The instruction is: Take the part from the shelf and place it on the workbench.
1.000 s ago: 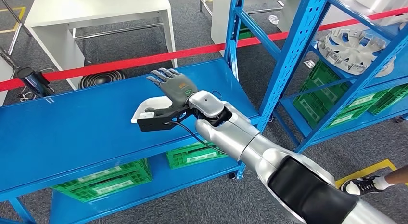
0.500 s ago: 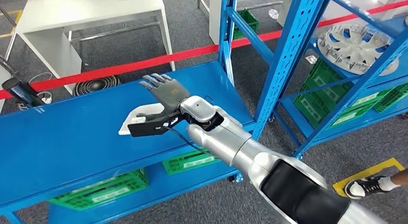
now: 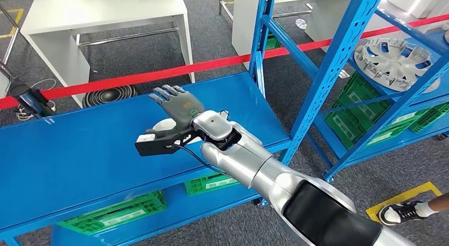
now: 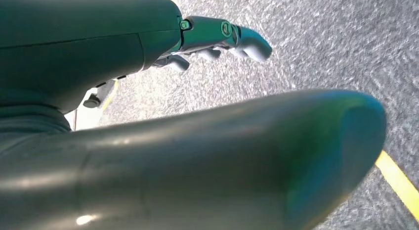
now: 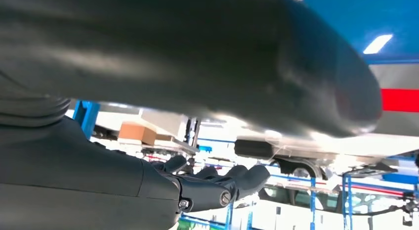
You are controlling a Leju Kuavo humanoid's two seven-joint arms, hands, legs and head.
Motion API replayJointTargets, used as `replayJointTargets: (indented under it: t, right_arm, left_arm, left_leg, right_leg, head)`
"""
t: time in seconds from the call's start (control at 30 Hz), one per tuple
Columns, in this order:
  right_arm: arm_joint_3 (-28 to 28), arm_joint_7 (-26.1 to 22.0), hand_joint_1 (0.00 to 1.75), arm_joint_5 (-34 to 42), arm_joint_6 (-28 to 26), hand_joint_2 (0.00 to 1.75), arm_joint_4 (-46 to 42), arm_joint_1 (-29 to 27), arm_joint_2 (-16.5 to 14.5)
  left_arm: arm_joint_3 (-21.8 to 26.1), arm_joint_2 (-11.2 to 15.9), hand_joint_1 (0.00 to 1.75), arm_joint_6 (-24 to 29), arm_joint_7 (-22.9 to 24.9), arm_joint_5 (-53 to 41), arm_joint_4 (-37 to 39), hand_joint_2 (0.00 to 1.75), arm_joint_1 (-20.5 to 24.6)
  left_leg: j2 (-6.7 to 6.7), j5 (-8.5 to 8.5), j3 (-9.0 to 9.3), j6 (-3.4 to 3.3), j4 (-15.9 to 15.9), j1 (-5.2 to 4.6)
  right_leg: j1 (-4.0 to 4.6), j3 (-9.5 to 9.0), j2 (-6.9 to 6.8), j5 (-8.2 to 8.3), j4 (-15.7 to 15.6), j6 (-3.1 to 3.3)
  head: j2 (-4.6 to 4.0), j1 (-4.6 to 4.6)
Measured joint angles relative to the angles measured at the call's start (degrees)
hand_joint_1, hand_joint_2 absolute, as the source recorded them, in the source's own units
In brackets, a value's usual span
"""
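Low over the blue shelf (image 3: 79,145), the right hand (image 3: 177,111) hovers over a white part (image 3: 161,127) — fingers outstretched, thumb above it.

Nothing is reading clearly: the white labels on the green crates (image 3: 114,213) under the blue worktop (image 3: 69,151) are showing too blurred.

The right hand (image 3: 177,106) hovered over the part (image 3: 159,130) on the workbench (image 3: 63,151); a wheel cover (image 3: 392,55) lay on the shelf (image 3: 339,61) at two o'clock.
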State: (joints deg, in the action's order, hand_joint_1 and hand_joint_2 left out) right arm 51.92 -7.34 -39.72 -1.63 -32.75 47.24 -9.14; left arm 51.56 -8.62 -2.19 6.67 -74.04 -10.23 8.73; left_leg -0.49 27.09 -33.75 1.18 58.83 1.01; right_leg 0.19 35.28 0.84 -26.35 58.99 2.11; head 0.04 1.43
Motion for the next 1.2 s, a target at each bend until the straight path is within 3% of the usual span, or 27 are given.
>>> replayJointTargets:
  t: [0.07,0.17,0.23,0.33,0.47,1.2]
  right_arm:
    - [-0.3,0.0,0.0,-0.6,0.2,0.0,0.0,0.0,-0.1]
    - [-0.9,0.0,0.0,-1.0,0.4,0.0,0.0,-0.1,-0.2]
    - [-1.1,0.0,0.0,-1.0,0.5,0.0,0.0,-0.2,-0.2]
    - [-1.3,0.0,0.0,-1.0,0.6,0.0,0.0,-0.4,-0.3]
    - [-1.8,0.0,0.0,-1.0,0.8,1.75,0.3,-0.8,-0.6]
    - [-5.6,0.1,0.0,-0.3,2.7,1.75,6.4,-5.0,-3.5]
  left_arm:
    - [0.0,0.0,0.0,0.1,-0.3,0.0,0.0,0.0,0.1]
    - [0.0,-0.2,0.0,0.2,-0.6,0.0,0.0,0.0,0.1]
    - [0.0,-0.2,0.0,0.3,-0.7,0.0,0.0,0.0,0.1]
    - [0.0,-0.2,0.0,0.2,-0.7,0.0,0.0,0.0,0.2]
    - [0.0,-0.2,0.0,0.3,-0.7,0.0,0.0,0.0,0.2]
    - [0.0,-0.5,0.0,-0.1,-0.1,0.0,-0.1,0.0,1.0]
  left_leg:
    - [-0.05,0.04,0.03,-0.12,0.0,-0.06]
    - [-0.05,0.13,0.02,-0.34,0.1,-0.15]
    - [-0.02,0.18,0.01,-0.45,0.1,-0.21]
    - [0.0,0.21,0.0,-0.48,0.1,-0.28]
    - [0.01,0.21,0.06,-0.47,0.0,-0.28]
    - [0.06,0.05,0.29,-0.21,-0.4,-0.14]
  right_leg:
    - [0.01,-0.1,0.0,0.05,-0.2,0.68]
    - [-0.03,-0.19,-0.01,0.12,-0.4,0.53]
    - [-0.09,-0.22,-0.01,0.16,-0.5,-0.01]
    - [-0.24,-0.25,0.0,0.14,-0.6,-1.4]
    - [-0.22,-0.24,-0.01,0.09,-0.6,-1.73]
    - [-0.06,-0.2,0.01,-0.01,-0.5,-1.63]
  head:
    - [0.0,0.07]
    - [0.0,0.09]
    - [0.0,0.09]
    - [0.0,0.08]
    - [0.0,0.07]
    - [0.0,0.08]
